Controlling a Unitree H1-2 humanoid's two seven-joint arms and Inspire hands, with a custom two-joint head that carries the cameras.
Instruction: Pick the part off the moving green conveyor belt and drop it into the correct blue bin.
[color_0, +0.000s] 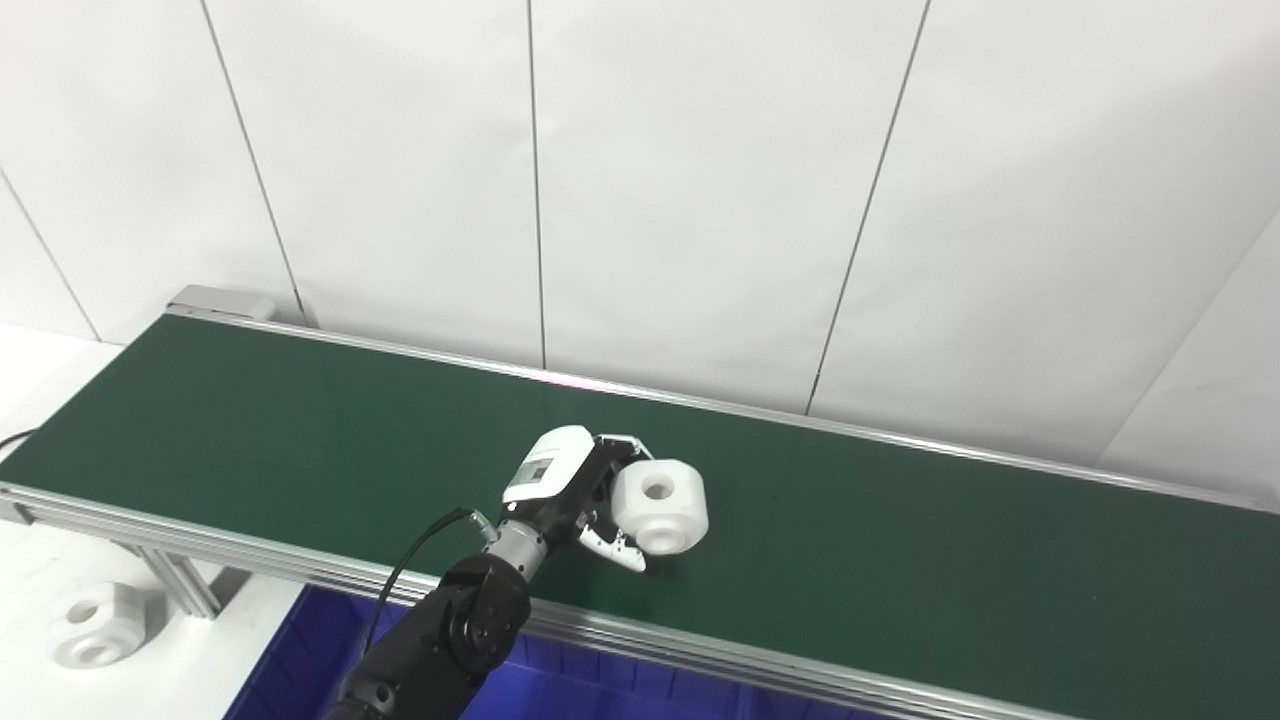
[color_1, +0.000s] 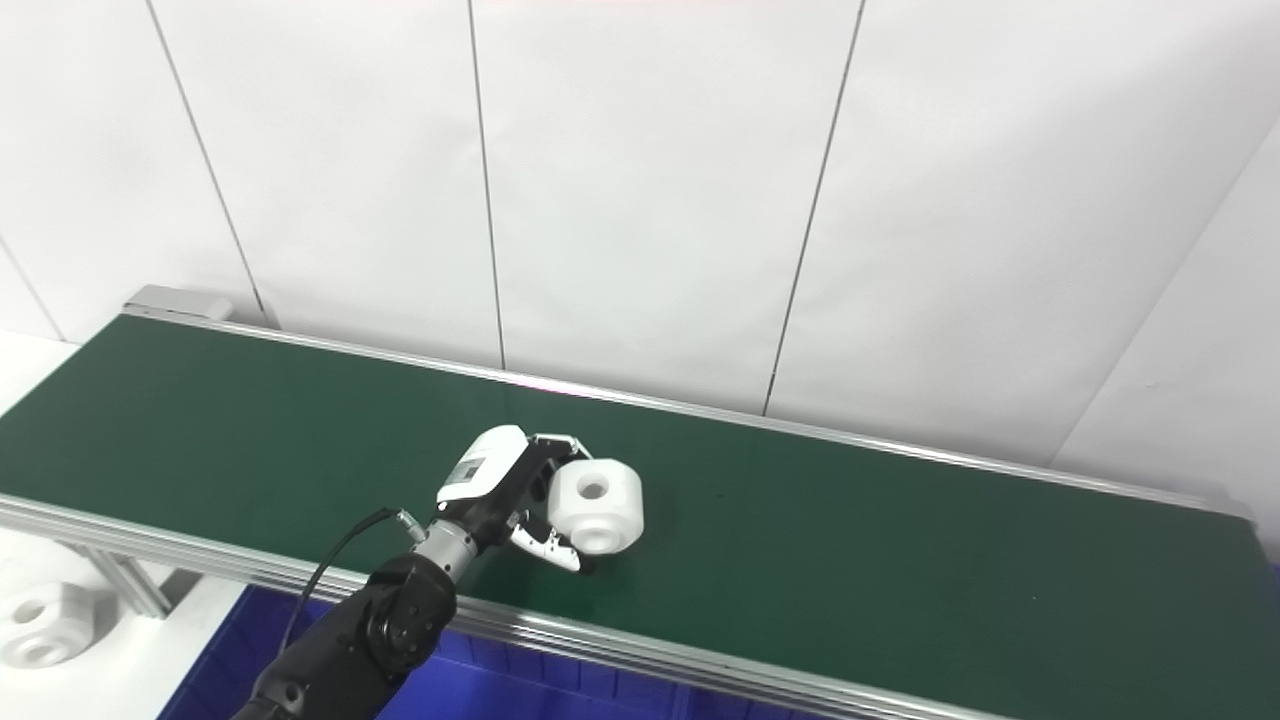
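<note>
A white round part (color_0: 660, 505) with a hole in its top sits on the green conveyor belt (color_0: 300, 430), around the middle of its width; it also shows in the right eye view (color_1: 597, 507). My left hand (color_0: 585, 490) reaches over the belt from the bottom left and is closed around the part's left side. The fingers (color_0: 628, 443) curl behind the part and the thumb (color_0: 617, 547) presses at its front. I cannot tell whether the part is lifted off the belt. My right hand is out of view.
A blue bin (color_0: 300, 660) lies below the belt's front rail (color_0: 250, 560). Another white part (color_0: 95, 625) rests on the white table at lower left, beside the conveyor's leg (color_0: 185, 585). A white panelled wall stands behind the belt.
</note>
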